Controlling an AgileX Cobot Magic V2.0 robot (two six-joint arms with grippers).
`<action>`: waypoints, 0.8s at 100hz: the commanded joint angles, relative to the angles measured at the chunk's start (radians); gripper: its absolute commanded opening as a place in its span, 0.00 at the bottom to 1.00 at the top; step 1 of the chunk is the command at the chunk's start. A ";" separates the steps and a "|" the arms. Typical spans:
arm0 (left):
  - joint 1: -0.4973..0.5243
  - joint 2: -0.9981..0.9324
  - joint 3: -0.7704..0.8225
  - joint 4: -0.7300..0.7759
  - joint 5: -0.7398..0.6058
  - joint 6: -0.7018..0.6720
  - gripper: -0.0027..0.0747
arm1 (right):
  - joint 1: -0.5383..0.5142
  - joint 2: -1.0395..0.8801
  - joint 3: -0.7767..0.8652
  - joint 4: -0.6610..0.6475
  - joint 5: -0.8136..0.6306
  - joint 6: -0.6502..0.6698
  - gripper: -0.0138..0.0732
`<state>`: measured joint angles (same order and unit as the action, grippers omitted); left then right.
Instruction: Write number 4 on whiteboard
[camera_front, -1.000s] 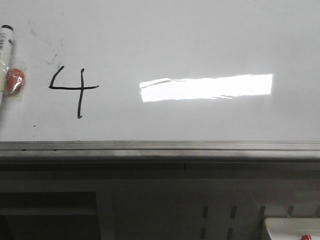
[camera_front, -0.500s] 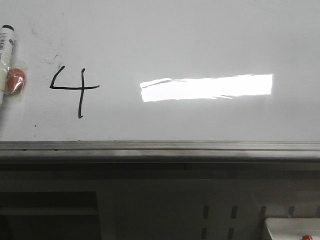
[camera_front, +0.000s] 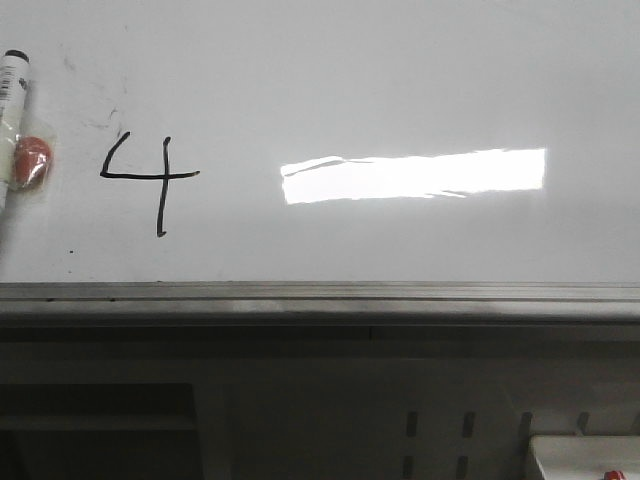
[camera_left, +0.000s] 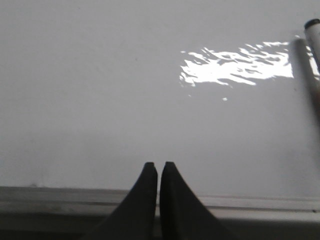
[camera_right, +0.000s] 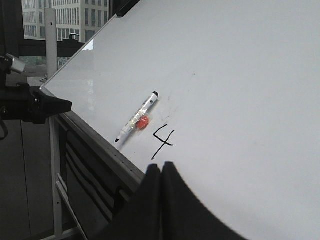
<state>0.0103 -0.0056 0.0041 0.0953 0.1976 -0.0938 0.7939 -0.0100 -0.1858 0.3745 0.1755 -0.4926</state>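
A thin black open-top number 4 (camera_front: 150, 180) is drawn on the left part of the glossy whiteboard (camera_front: 400, 80). It also shows in the right wrist view (camera_right: 163, 141). A white marker with a black cap (camera_front: 12, 110) and an orange blob (camera_front: 30, 162) lies on the board left of the 4, and shows in the right wrist view (camera_right: 137, 117). My right gripper (camera_right: 161, 165) is shut and empty, held off the board below the 4. My left gripper (camera_left: 156, 165) is shut and empty over the board's lower edge. Neither gripper shows in the front view.
The board's grey metal edge strip (camera_front: 320, 295) runs along its lower side, with a dark frame and white rack (camera_front: 580, 455) below. A bright rectangular light reflection (camera_front: 415, 175) lies right of the 4. The other arm (camera_right: 30, 102) shows beyond the board's corner.
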 joint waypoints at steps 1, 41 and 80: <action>0.028 -0.026 0.034 -0.014 -0.101 0.004 0.01 | -0.004 -0.001 -0.027 0.000 -0.077 -0.007 0.08; 0.031 -0.025 0.034 -0.076 0.101 0.004 0.01 | -0.004 -0.001 -0.027 0.000 -0.077 -0.007 0.08; 0.031 -0.025 0.034 -0.076 0.101 0.004 0.01 | -0.004 -0.001 -0.027 0.000 -0.077 -0.007 0.08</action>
<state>0.0408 -0.0056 0.0041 0.0332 0.3436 -0.0922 0.7939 -0.0100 -0.1858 0.3745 0.1755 -0.4926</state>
